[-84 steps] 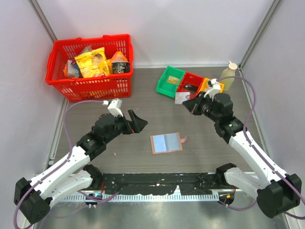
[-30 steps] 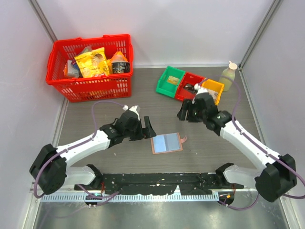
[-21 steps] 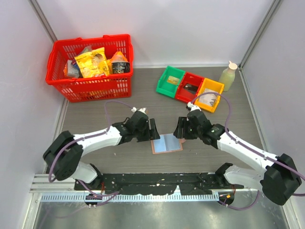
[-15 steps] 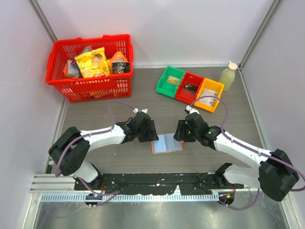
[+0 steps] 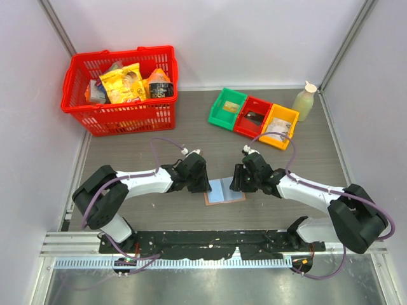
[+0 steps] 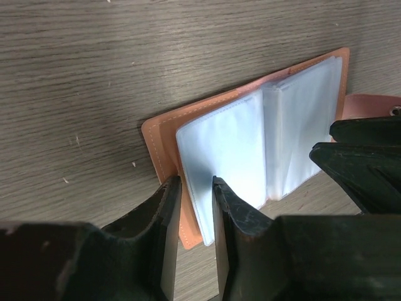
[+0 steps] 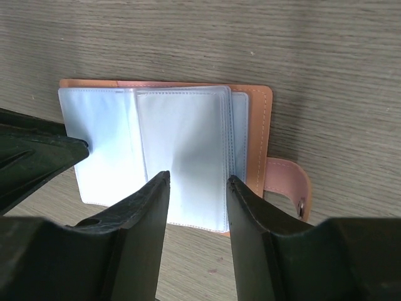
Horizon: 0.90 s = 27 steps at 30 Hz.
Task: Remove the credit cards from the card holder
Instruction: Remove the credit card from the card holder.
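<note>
The card holder (image 5: 224,190) lies open and flat on the table, with a tan leather rim (image 6: 164,135) and pale blue-white sleeves (image 7: 182,138). Its snap tab (image 7: 288,185) sticks out on the right. No credit cards can be told apart from the sleeves. My left gripper (image 5: 205,184) stands tip-down on the holder's left edge. A narrow gap shows between its fingers (image 6: 192,188), over the rim and sleeve edge. My right gripper (image 5: 236,181) stands tip-down at the right half, open wider (image 7: 197,179), over the sleeve stack's right edge. Each wrist view shows the other gripper's fingers (image 6: 369,163) (image 7: 37,150).
A red basket (image 5: 121,89) full of snack packs stands at the back left. At the back right are green (image 5: 227,108), red (image 5: 253,116) and yellow (image 5: 280,124) bins in a row, and a small bottle (image 5: 305,100).
Both arms swung in from the sides and came down onto the open card holder's two ends. The left jaws narrowed, the right opened. The holder shifted slightly.
</note>
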Available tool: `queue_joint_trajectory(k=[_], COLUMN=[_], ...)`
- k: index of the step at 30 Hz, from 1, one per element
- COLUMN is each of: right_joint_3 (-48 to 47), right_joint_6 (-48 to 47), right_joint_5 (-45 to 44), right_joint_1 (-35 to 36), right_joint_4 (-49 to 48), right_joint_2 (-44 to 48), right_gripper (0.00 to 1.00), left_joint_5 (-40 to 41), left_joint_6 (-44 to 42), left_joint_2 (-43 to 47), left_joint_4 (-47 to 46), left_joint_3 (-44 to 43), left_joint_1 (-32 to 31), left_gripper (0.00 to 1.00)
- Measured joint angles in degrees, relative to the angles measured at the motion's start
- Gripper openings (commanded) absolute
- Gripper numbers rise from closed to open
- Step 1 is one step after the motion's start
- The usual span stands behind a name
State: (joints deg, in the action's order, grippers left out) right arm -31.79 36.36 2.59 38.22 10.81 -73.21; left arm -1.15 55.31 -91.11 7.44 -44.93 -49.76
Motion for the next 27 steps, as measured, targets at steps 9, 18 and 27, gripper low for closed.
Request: queue_joint_trajectory(k=[9,18,27], right_joint_3=[0.3,-0.9,-8.0], right_joint_6=[-0.1,0.9,0.8], right_joint_5=[1.9,7.6,9.3], right_joint_1=[0.1,5.1,10.3], right_joint_4=[-1.4,-5.6,-6.3], right_joint_2=[-0.7,-1.5,-3.1], right_gripper=[0.36,0.32,0.38], left_joint_5=[0.9,1.7,3.0], left_joint_6=[0.2,2.9,6.0], left_joint_2=[-0.1,-0.2,1.7], left_joint_4=[0.0,-4.9,-9.6], left_joint_3=[0.0,2.3,6.2], left_joint_1=[-0.5,-1.7,-2.0], left_gripper=[0.22,0.16,0.23])
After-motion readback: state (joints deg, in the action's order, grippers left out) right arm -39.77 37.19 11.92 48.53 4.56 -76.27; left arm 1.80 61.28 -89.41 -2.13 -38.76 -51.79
